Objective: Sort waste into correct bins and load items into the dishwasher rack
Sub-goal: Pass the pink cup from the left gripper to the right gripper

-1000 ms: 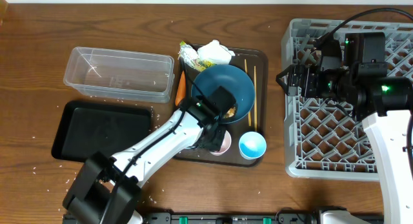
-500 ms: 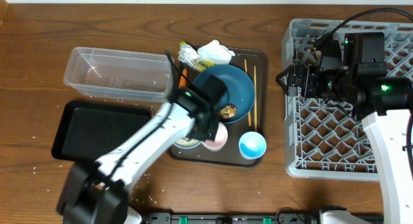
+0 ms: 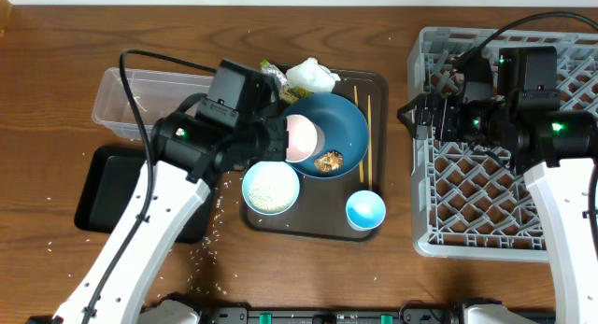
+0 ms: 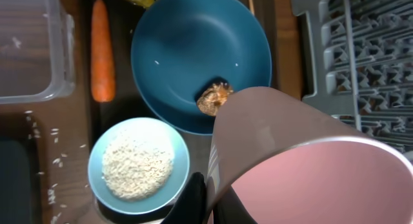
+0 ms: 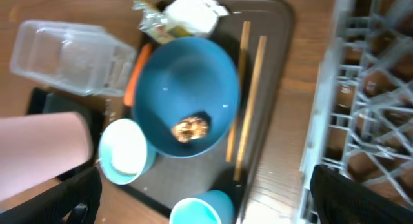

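Observation:
My left gripper (image 4: 210, 201) is shut on the pink cup (image 3: 299, 137), holding it tipped on its side above the dark-blue dish (image 3: 338, 128). A brown food lump (image 3: 328, 161) lies in the dish. The light-blue bowl (image 3: 271, 187) holds rice. The blue cup (image 3: 365, 210) and the chopsticks (image 3: 364, 137) are on the brown serving tray (image 3: 378, 81). The tissue (image 3: 311, 77) and the wrapper (image 3: 273, 75) lie at its back. The carrot (image 4: 102, 50) shows in the left wrist view. My right gripper (image 3: 411, 114) is open and empty at the left edge of the grey rack (image 3: 486, 184).
The clear tub (image 3: 140, 95) stands at the back left, partly under my left arm. The black tray (image 3: 103, 184) lies in front of it. Loose rice grains (image 3: 210, 226) are scattered on the wooden table near the serving tray's front left corner.
My left gripper has lifted the pink cup off the serving tray's front and swung it back over the dish's left side. The rice bowl is now uncovered. The right arm has not moved.

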